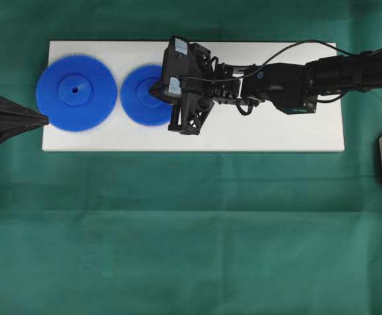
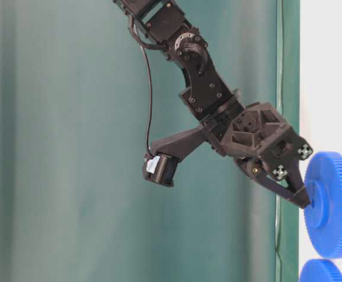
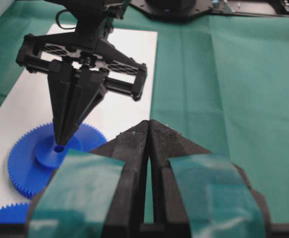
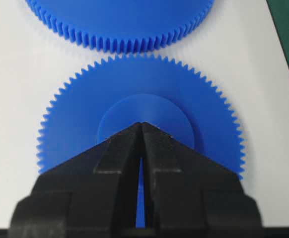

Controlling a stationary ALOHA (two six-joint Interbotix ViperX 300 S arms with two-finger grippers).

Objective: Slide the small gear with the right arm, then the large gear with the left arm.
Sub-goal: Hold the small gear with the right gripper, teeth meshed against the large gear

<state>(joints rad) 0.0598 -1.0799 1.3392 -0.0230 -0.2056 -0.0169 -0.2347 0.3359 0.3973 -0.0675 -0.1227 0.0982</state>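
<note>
I have my right hand (image 4: pixel 142 124) pinched together, tip pressing the hub of the small blue plastic toothed gear (image 1: pixel 142 95); the big blue toothed gear (image 1: pixel 77 92) sits just beyond, near the white surface's (image 1: pixel 276 134) left edge; my left hand (image 1: pixel 43 119), also closed, waits there.

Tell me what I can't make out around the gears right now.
- Small gear: right half under the right gripper overhead.
- Its centre hole: behind the fingertips in the right wrist view.
- Large gear: cut off by the top edge there.
- Left gripper: cut by the overhead frame's edge.
</note>
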